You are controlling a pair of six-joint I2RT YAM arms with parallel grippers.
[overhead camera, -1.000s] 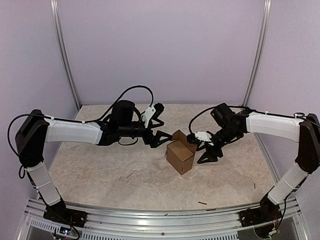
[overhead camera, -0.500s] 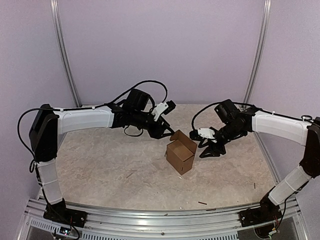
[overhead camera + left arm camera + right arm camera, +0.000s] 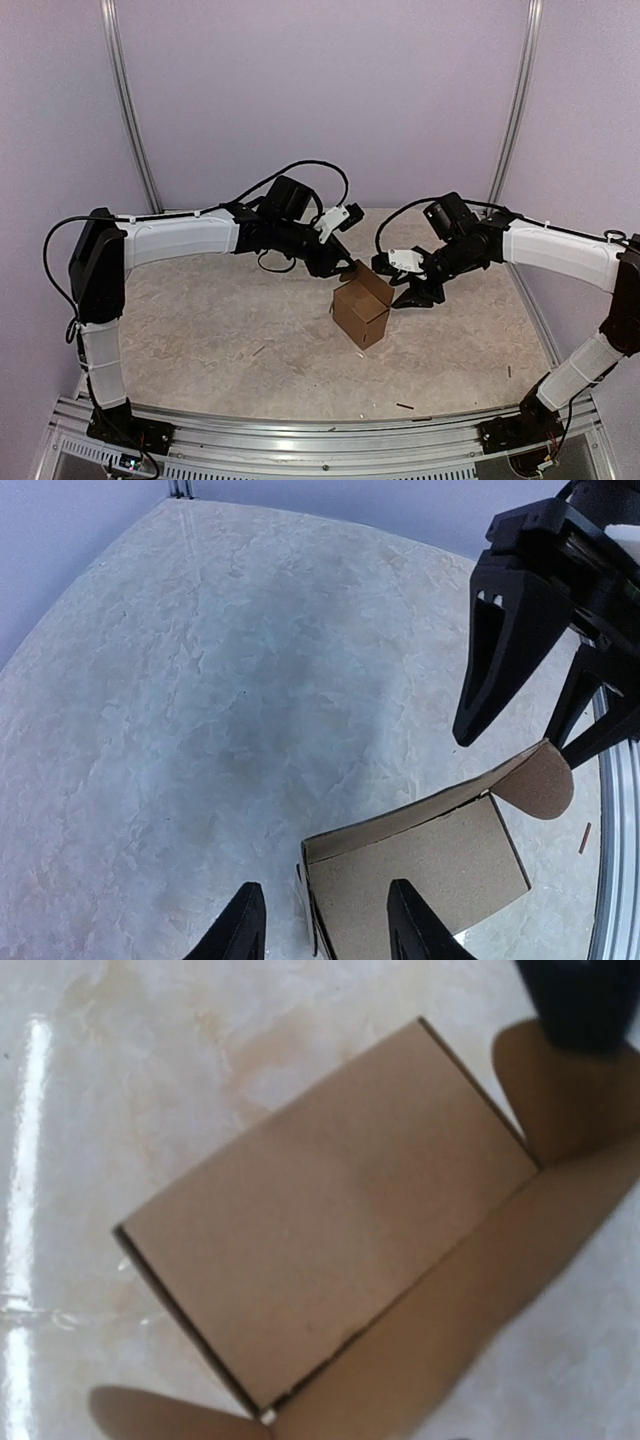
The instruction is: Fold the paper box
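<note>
The left arm (image 3: pixel 180 240) and right arm (image 3: pixel 555 250) have white shells between black joints and looping black cables. The left gripper (image 3: pixel 346 267) and right gripper (image 3: pixel 403 292) look matte black.

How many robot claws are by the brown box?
2. The left black two-finger gripper straddles the far left top edge of the plain brown cardboard box; the right black two-finger gripper hovers beside its raised rounded flap. None looks hidden.
</note>
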